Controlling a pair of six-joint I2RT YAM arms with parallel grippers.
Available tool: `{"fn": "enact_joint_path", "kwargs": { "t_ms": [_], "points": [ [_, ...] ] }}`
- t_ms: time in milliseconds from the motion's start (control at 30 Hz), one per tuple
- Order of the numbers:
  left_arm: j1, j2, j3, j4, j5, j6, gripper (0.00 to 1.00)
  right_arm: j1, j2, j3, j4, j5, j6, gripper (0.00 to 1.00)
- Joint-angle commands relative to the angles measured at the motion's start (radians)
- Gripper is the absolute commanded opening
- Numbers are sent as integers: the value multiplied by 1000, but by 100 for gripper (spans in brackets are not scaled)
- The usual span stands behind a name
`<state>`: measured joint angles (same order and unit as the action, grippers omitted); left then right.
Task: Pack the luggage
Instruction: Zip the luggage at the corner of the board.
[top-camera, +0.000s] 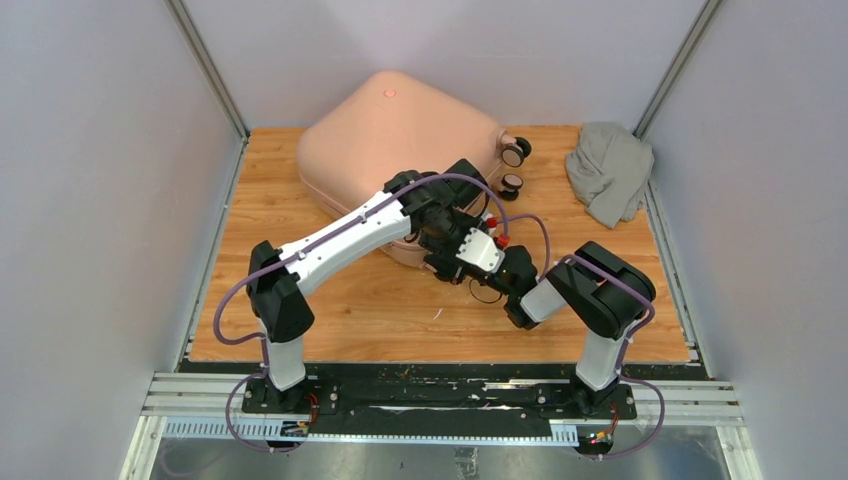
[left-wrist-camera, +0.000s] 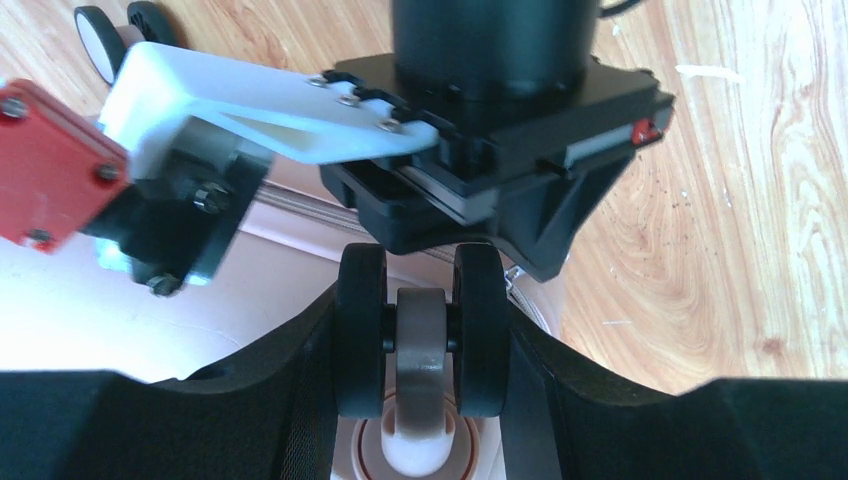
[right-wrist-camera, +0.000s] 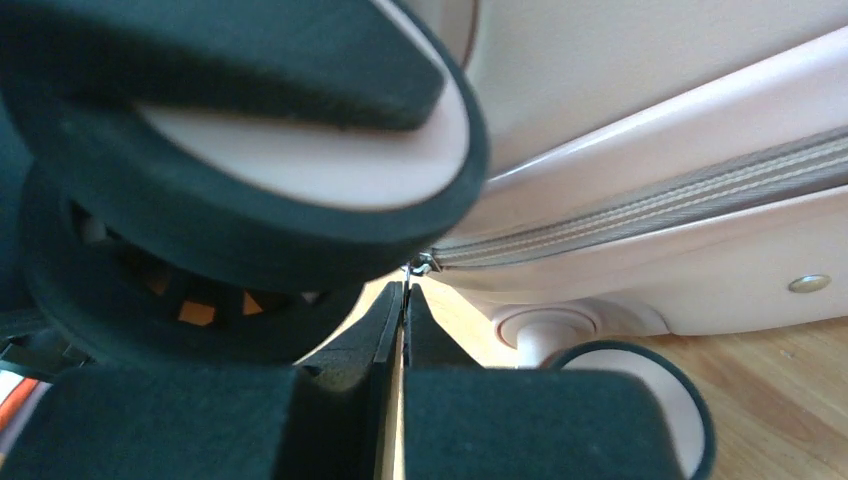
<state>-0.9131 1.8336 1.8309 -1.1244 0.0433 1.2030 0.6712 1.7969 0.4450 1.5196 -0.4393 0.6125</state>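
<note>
Wooden tabletop (top-camera: 330, 310), walled in on three sides by pale panels. The luggage (top-camera: 390, 140), a pale pink hard-shell case, lies flat and zipped at the back centre of the tabletop. Its wheeled end is turned to the right, and a small round emblem sits on the upper shell. A crumpled grey cloth (top-camera: 608, 170) rests at the back right corner, well apart from the case.

Both arms reach in to the near right corner of the luggage, the left one crossing over its front edge. The two wrists sit close together there.

Left pincer (left-wrist-camera: 422, 295): about half spread, with a finger on each side of one twin-tyred caster wheel (left-wrist-camera: 362, 340). The fingers press against the wheel's outer faces, so that corner of the case is held by its wheel.

Right pincer (right-wrist-camera: 403, 300): fingers pressed together, their tips just under the seam between the two shells. Directly above the tips sits the slider (right-wrist-camera: 421, 265) of the zipper (right-wrist-camera: 650, 195). Whether anything is pinched between the tips cannot be told.

Two further casters (top-camera: 515, 150) show on the far right of the case.
</note>
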Motion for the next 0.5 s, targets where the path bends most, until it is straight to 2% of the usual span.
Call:
{"fn": "enact_joint_path", "kwargs": {
  "t_ms": [0,333,467],
  "points": [
    [-6,-12,140,242,8,-102,0,80,-40,-23,77,-45,10,0],
    [-6,122,377,263,84,-303,0,139,-129,-128,77,212,-7,0],
    [-6,151,413,323,99,-376,0,139,-175,-149,76,261,-10,0]
  ]
}}
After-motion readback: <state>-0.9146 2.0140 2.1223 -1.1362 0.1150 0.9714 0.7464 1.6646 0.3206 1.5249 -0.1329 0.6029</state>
